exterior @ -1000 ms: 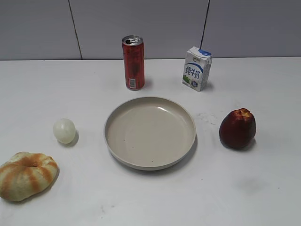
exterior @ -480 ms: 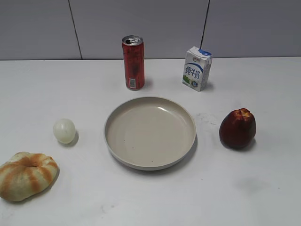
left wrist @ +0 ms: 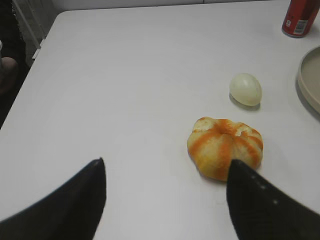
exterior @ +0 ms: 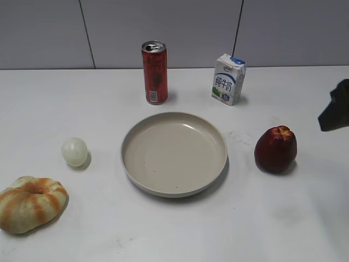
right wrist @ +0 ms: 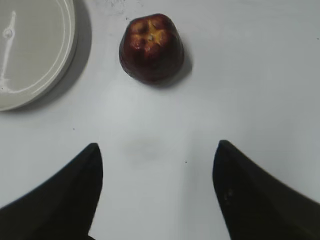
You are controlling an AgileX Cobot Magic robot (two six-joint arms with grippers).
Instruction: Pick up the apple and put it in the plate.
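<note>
The dark red apple (exterior: 276, 149) with a lobed orange-yellow top stands on the white table, right of the beige plate (exterior: 218, 143). In the right wrist view the apple (right wrist: 151, 47) lies ahead of my open, empty right gripper (right wrist: 157, 150), with the plate's rim (right wrist: 67, 47) at the upper left. A dark part of the right arm (exterior: 336, 106) shows at the exterior view's right edge, above and right of the apple. My left gripper (left wrist: 165, 167) is open and empty above the table's left side; the plate's edge (left wrist: 306, 82) shows at its far right.
An orange-striped bun (exterior: 30, 203) and a small pale ball (exterior: 74, 151) lie left of the plate. A red can (exterior: 155, 72) and a milk carton (exterior: 228, 79) stand behind it. The bun (left wrist: 225, 147) lies just ahead of the left gripper's right finger.
The right arm has come into the exterior view at the right edge. The objects on the table have not moved.
</note>
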